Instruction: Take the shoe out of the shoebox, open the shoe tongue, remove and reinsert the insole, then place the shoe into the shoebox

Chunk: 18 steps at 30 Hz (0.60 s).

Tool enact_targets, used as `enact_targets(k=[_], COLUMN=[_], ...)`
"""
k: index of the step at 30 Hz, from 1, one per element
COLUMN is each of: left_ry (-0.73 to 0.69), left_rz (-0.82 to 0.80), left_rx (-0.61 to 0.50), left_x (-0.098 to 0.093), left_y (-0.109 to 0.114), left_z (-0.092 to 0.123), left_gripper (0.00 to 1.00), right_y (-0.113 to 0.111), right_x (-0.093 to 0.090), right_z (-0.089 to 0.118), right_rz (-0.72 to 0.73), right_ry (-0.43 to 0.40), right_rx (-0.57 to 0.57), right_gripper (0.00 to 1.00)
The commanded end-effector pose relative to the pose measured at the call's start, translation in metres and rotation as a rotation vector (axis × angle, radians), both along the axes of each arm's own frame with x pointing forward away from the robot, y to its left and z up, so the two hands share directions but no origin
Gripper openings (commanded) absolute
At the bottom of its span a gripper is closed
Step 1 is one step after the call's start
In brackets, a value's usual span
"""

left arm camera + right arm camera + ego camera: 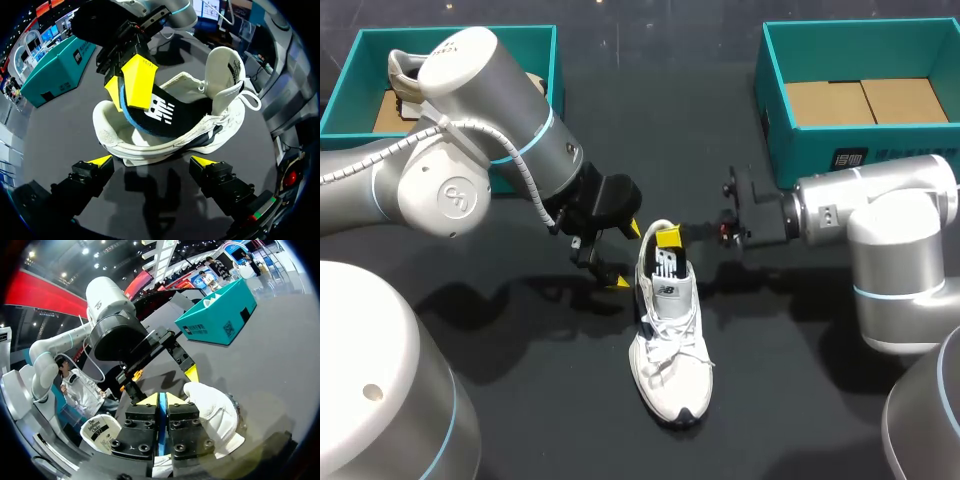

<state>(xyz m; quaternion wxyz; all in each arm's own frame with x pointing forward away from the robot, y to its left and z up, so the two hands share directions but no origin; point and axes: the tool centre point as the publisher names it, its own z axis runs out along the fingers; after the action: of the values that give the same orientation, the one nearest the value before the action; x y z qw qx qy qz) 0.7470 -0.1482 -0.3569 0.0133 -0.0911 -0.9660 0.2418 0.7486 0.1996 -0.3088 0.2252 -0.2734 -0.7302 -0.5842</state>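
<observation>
Right pincer [668, 238]: clamped on insole [666, 263], at shoe [670, 345] heel.
Left pincer [626, 256]: wide open, empty, beside shoe heel.

The left arm [470, 150] comes in from the left and bends across toward the middle of the table. Its wrist points down and a bit sideways. The left gripper [625, 256] hangs low over the table with its two yellow-tipped fingers spread wide apart, holding nothing. The right arm [890, 220] comes in from the right and lies out flat toward the middle. The right gripper [668, 238] has its fingers pressed close together, pinching the thin insole [160, 117] from both sides.
</observation>
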Motion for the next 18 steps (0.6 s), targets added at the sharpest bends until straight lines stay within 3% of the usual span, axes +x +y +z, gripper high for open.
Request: enact_targets(k=[1,14,16,18], left_ry=[0.000,0.000,0.000,0.000], left_rz=[0.000,0.000,0.000,0.000], left_rx=[0.001,0.001,0.001,0.001], left_x=[0.000,0.000,0.000,0.000], left_y=[0.000,0.000,0.000,0.000], left_z=[0.000,0.000,0.000,0.000], left_gripper=[1.00,1.00,1.00,1.00], right_y=[0.006,0.000,0.000,-0.001], right_x=[0.004,-0.013,-0.013,-0.012], right_z=[-0.004,-0.016,-0.015,-0.013], right_rz=[0.016,-0.006,-0.004,0.002], right_ry=[0.010,0.047,0.041,0.034], right_rx=[-0.008,0.014,0.015,0.011], right_gripper=[0.00,0.00,0.15,0.43])
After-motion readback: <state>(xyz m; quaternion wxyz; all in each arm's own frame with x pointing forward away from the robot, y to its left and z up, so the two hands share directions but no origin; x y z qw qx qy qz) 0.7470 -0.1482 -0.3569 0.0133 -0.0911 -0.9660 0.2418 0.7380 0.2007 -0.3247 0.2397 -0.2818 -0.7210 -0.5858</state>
